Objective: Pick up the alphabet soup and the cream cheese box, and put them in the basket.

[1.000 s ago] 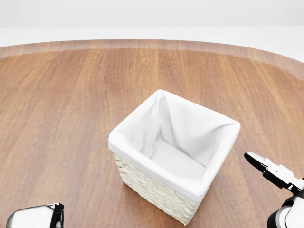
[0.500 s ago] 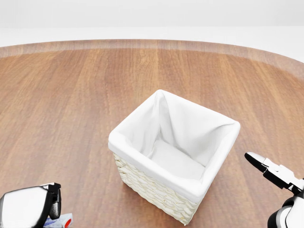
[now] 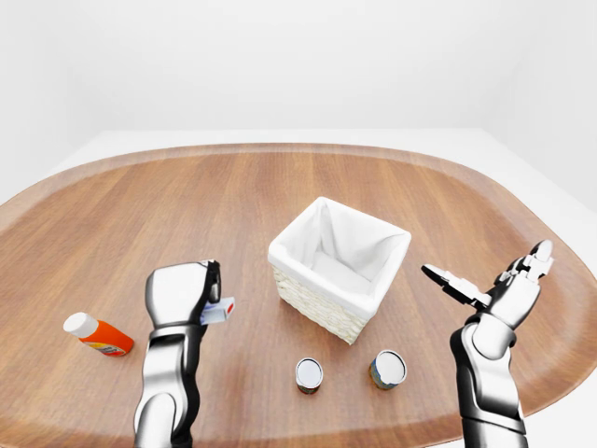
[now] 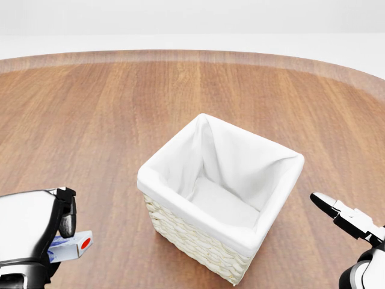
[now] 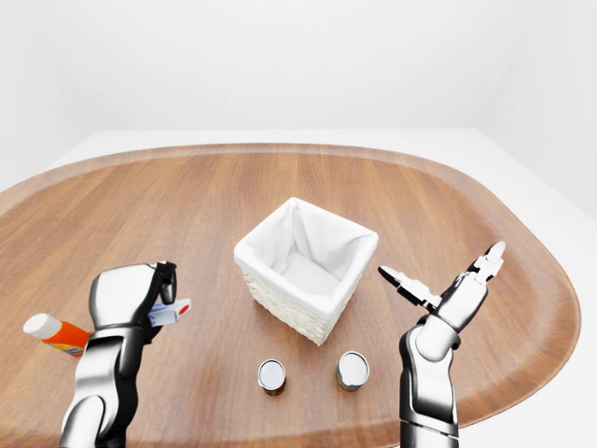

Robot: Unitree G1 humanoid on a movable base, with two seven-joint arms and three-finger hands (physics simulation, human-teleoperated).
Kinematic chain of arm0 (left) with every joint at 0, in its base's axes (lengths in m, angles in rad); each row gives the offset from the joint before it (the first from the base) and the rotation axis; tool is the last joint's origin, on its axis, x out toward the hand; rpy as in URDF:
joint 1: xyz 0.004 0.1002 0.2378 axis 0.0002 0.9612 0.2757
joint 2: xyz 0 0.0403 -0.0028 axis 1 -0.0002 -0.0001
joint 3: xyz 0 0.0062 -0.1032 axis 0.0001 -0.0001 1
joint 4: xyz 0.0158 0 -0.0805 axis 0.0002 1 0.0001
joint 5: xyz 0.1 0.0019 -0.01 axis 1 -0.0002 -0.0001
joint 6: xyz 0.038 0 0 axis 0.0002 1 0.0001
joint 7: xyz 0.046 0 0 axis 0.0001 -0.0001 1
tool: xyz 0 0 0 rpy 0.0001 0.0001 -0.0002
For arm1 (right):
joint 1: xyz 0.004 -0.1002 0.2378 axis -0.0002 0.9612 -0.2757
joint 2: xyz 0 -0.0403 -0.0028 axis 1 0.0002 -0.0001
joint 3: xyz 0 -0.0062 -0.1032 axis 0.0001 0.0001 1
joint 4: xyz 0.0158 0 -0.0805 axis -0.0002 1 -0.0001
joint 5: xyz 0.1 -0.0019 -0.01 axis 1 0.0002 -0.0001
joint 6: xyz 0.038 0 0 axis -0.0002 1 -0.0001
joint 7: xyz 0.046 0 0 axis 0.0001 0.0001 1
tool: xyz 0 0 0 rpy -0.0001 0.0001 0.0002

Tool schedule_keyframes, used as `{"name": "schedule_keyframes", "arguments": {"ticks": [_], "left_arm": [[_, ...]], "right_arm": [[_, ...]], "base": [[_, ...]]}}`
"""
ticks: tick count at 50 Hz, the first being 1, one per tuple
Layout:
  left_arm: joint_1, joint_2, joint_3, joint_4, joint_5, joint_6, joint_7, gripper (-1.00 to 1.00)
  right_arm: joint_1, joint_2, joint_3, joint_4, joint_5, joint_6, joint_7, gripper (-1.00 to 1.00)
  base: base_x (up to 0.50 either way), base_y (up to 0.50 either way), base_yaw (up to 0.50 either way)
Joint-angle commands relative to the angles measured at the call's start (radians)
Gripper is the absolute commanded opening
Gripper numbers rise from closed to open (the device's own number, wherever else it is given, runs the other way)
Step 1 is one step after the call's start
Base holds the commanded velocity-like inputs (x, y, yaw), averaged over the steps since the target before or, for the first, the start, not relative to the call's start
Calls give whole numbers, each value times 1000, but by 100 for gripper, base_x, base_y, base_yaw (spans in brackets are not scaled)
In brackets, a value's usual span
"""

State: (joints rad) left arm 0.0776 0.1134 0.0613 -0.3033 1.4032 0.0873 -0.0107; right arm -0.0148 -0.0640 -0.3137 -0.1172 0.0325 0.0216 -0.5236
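Note:
My left hand (image 3: 207, 287) is shut on the small cream cheese box (image 4: 72, 246), white and blue with a red dot. It holds the box above the table, left of the basket (image 3: 297, 267). The basket is wicker with a white cloth lining, and nothing shows inside it. Two cans stand upright near the bottom of the left-eye view, one with a silver top (image 3: 309, 373) and one darker (image 3: 387, 368). I cannot tell which is the alphabet soup. My right hand (image 3: 487, 281) is open, fingers spread, in the air to the right of the basket.
An orange bottle with a white cap (image 3: 99, 335) lies on the wooden table (image 3: 187, 205) at the far left. The table's curved edge runs close to my right arm.
My left hand has risen from the bottom-left corner of the head view, bringing the cream cheese box into sight. The right hand and the basket have not moved.

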Motion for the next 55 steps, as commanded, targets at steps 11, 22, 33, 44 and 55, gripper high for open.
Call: {"name": "schedule_keyframes", "arguments": {"ticks": [11, 22, 33, 44, 55], "left_arm": [[-187, -26, -47, -139, 138, 0, -236, -100], [-430, -82, -118, -161, 226, 0, -463, -100], [-619, -96, -120, -100, 268, 0, -580, -100], [-712, -144, -163, -43, 310, 0, -613, -100], [-762, -208, -198, 24, 348, 0, -605, -100]], "right_arm": [[-1, 0, -1, 3, 4, -1, 0, 100], [1, -1, -1, -7, 7, 5, 0, 100], [1, 0, 0, -4, 9, 2, 0, 100], [8, 3, -2, -25, 7, 17, 0, 100], [9, 5, 0, -29, 7, 20, 0, 100]], "base": [[0, 0, 0], [0, 0, 0], [0, 0, 0], [0, 0, 0], [0, 0, 0]]}}
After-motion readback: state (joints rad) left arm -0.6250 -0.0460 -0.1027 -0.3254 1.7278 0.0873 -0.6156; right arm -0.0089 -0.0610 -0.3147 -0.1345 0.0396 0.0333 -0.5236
